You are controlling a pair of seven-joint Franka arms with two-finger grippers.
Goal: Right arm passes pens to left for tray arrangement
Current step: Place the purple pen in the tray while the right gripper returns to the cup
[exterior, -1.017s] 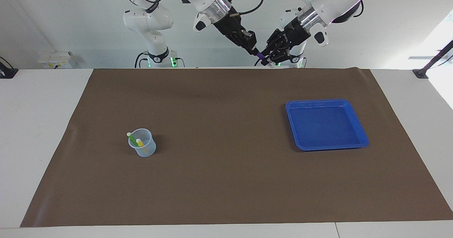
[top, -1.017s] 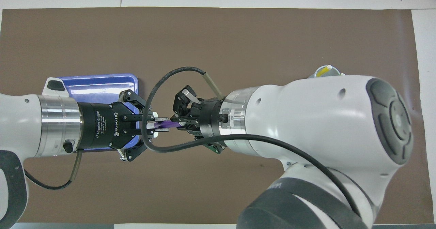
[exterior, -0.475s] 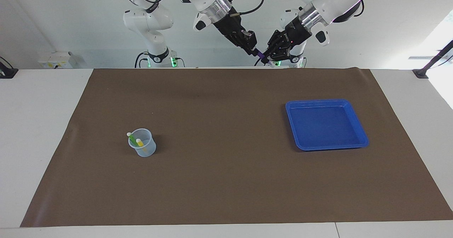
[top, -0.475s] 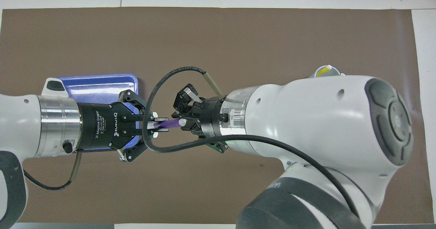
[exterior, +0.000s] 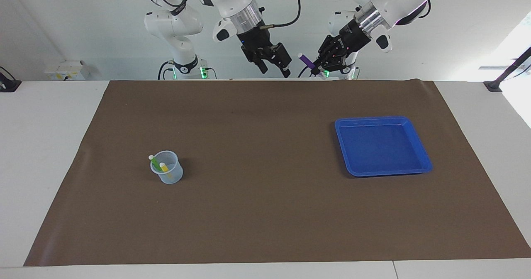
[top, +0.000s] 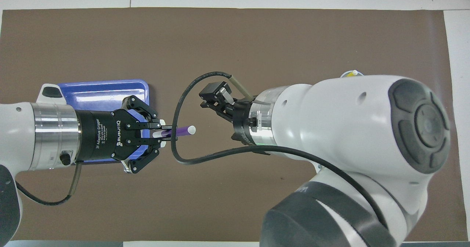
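My left gripper is shut on the purple pen and holds it high in the air, with the pen's white-capped end pointing toward my right gripper. In the overhead view the left gripper is partly over the blue tray and the pen is over the mat beside it. My right gripper is open and empty, a short gap away from the pen's tip; it also shows in the overhead view. The blue tray holds nothing. The green pen and yellow pen stand in a translucent cup.
A brown mat covers the table. The cup stands toward the right arm's end, the tray toward the left arm's end. My right arm's white base with green lights stands at the robots' edge. In the overhead view my right arm hides most of the cup.
My right gripper has let go of the purple pen, opened and drawn back toward its own end. The left gripper now holds the pen alone.
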